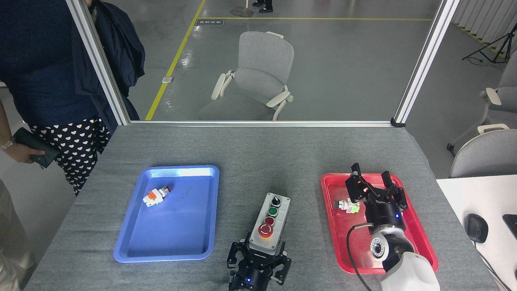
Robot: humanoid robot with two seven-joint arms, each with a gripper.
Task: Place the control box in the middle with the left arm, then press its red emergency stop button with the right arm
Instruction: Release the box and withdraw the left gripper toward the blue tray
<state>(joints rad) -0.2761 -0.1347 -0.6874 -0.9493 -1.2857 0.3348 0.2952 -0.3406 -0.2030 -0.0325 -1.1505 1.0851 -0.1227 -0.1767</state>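
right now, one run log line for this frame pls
stage: placing | left gripper: open at control box near end, between trays | right gripper: open above red tray | e-stop: unpressed

control box (268, 223) at open left gripper (258, 258)

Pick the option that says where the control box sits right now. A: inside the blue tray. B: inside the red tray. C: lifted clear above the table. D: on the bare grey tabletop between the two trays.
D: the control box rests on the grey tabletop between the blue tray and the red tray, its near end at the left gripper.
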